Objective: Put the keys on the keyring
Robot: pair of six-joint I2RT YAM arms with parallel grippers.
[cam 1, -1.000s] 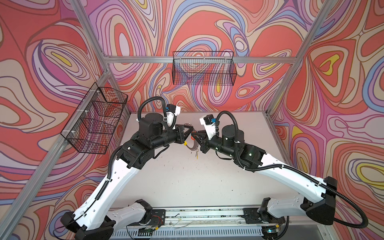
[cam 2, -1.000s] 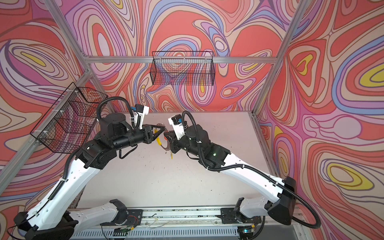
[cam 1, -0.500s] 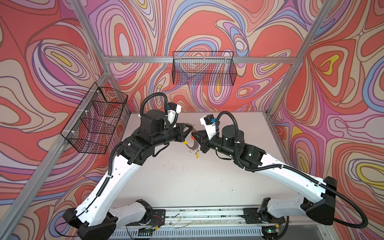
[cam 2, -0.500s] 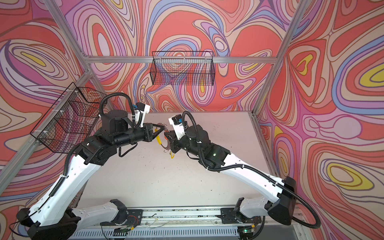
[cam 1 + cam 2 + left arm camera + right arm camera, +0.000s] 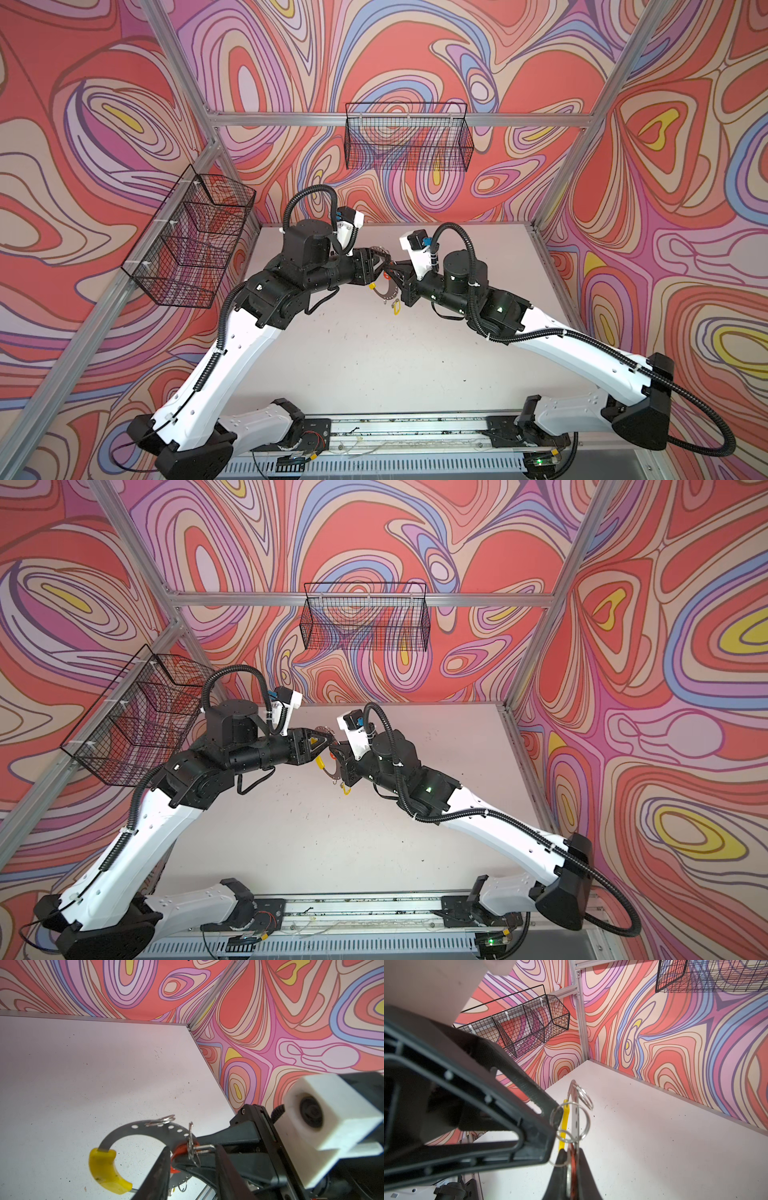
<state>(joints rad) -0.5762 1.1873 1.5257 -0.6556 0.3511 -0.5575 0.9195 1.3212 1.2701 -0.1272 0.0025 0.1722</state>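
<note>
- Overhead, the white table (image 5: 374,365) lies beneath both arms, which meet above its far middle.
- One wire basket (image 5: 407,141) hangs on the back wall and a second basket (image 5: 191,241) on the left wall.
- The right gripper (image 5: 572,1153) has its fingers pressed together on the keyring, holding it on edge in the air, clear of the table.
- The left gripper (image 5: 191,1151) faces it, just beside the same spot. Its fingers stand apart, on either side of the right gripper's pinch, and they clamp nothing.
- The keyring (image 5: 145,1128) is a flat grey ring with a row of small holes and a yellow arc (image 5: 106,1169) on the side away from the right gripper.
- The red-tagged key (image 5: 178,1150) sits at the pinch, its tag against the grey ring. Whether it is threaded on cannot be told.
- The yellow-tagged key (image 5: 397,307) dangles below the keyring's lower edge in both top views.
- Small wire rings (image 5: 584,1095) stand up along the rim.
</note>
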